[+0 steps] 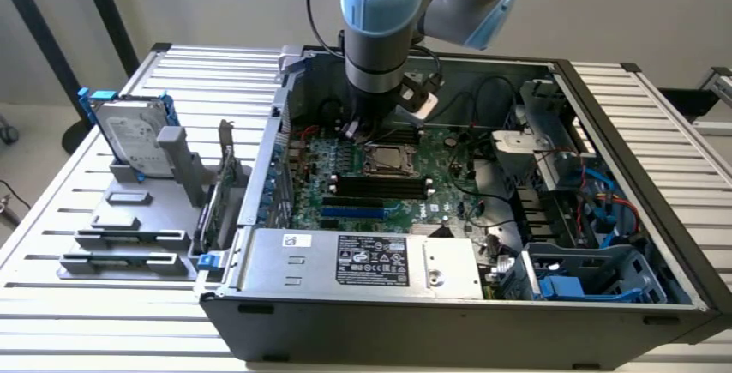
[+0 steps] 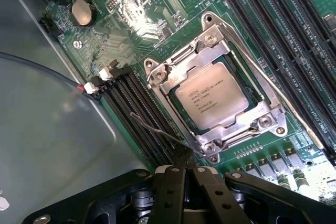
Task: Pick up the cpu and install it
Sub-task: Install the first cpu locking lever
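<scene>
From where I stand, the nearest things inside the open computer case [image 1: 640, 116] are the grey power supply [image 1: 366, 260] with its label and, to its right, the blue drive bay. Just beyond the power supply lies the green motherboard [image 1: 343, 154]. Its long black memory slots [image 1: 372, 186] run across the board, parallel to the power supply's long side.

Past those slots is the CPU socket [image 1: 390, 158], and the cpu [image 2: 211, 101] lies flat in it, silver top up, square within the metal socket frame [image 2: 265, 121]. Farther from the power supply than the socket, the blue-capped arm [image 1: 380, 21] comes down from above and ends close over the board.

The tool [image 2: 185, 169] has its fingers pressed together with nothing between them. In the wrist view its tip hangs just off one corner of the socket frame, beside a thin wire lever [image 2: 157, 129], so the cpu lies just beyond the tip, diagonally across the frame. The chip is square, so it has no long axis to match; I judge that the bearing from tip to chip is what matters, along with the frame around it.

The wrist view gives the printing on the chip, the frame's screws and a coin battery [image 2: 82, 12] on the board. The exterior view gives what that one lacks: the slatted table [image 1: 69, 219] and, to the exterior view's left of the case, a hard drive [image 1: 129, 137] in blue brackets standing on a grey holder [image 1: 137, 227].
</scene>
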`<action>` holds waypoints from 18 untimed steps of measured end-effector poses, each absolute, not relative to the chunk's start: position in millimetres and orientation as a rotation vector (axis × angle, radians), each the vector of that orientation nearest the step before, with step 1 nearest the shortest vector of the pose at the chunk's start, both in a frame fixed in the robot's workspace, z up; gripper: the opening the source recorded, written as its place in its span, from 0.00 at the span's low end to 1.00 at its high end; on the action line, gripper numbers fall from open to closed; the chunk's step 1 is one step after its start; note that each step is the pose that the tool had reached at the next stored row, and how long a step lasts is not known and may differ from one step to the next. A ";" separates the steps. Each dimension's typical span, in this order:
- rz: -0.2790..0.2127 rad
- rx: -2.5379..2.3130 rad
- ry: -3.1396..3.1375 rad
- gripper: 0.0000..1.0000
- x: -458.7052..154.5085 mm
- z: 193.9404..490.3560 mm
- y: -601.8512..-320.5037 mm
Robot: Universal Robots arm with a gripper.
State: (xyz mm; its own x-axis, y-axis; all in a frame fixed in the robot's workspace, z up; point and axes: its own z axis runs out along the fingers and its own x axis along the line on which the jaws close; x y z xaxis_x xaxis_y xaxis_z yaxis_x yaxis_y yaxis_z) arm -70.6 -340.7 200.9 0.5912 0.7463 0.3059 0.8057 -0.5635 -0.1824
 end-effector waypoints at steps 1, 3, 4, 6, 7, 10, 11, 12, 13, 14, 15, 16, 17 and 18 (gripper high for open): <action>-0.279 -2.523 -1.265 0.11 -70.6 200.9 -340.7; -0.277 -2.530 -1.263 0.11 -70.6 200.8 -340.7; -0.275 -2.533 -1.263 0.11 -70.6 200.7 -340.7; -0.271 -2.537 -1.263 0.11 -70.6 200.4 -340.7; -0.270 -2.538 -1.264 0.11 -70.4 200.3 -340.7; -0.268 -2.540 -1.264 0.11 -69.4 199.6 -340.0; -0.268 -2.540 -1.264 0.11 -68.9 199.3 -339.1; -0.269 -2.540 -1.265 0.11 -68.4 199.0 -338.2; -0.268 -2.541 -1.265 0.11 -68.1 198.8 -337.2; -0.268 -2.541 -1.265 0.11 -68.0 198.7 -336.1; -0.268 -2.541 -1.265 0.11 -67.9 198.4 -335.6; -0.266 -2.542 -1.265 0.11 -67.9 198.2 -335.5; -0.264 -2.543 -1.266 0.11 -67.9 198.1 -335.4; -0.262 -2.544 -1.266 0.11 -67.8 198.0 -335.5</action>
